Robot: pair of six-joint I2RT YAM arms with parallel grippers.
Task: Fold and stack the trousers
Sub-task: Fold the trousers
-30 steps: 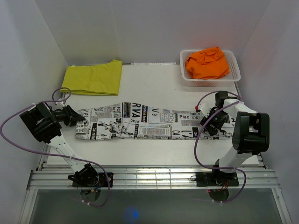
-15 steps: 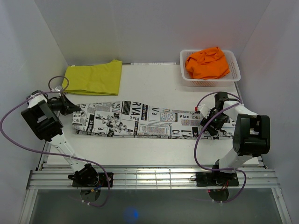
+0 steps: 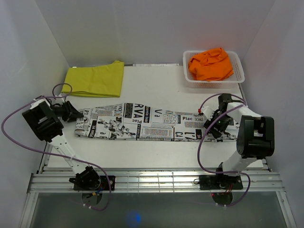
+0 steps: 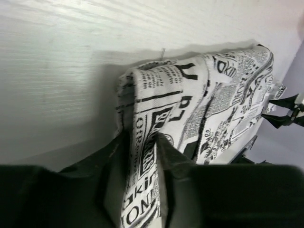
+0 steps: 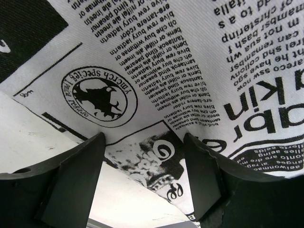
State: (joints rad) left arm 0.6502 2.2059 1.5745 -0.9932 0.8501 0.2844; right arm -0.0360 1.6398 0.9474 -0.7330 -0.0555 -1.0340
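Note:
The newspaper-print trousers (image 3: 152, 124) lie stretched out left to right across the middle of the table. My left gripper (image 3: 76, 115) is at their left end. In the left wrist view that gripper (image 4: 140, 190) is partly open around a raised fold of the printed cloth (image 4: 213, 104). My right gripper (image 3: 212, 124) is at the right end. There it (image 5: 142, 161) stands open, fingertips down on the flat printed cloth (image 5: 190, 71) at its edge. The yellow trousers (image 3: 95, 80) lie folded at the back left. The orange trousers (image 3: 211, 64) are bunched in the basket.
A white lattice basket (image 3: 213, 84) stands at the back right and holds the orange cloth. White walls close in the table on the left, back and right. The arm bases and a metal rail (image 3: 152, 180) run along the near edge.
My left gripper drew the left end of the printed trousers out to the left, then came back slightly to the right. The right gripper has hardly moved.

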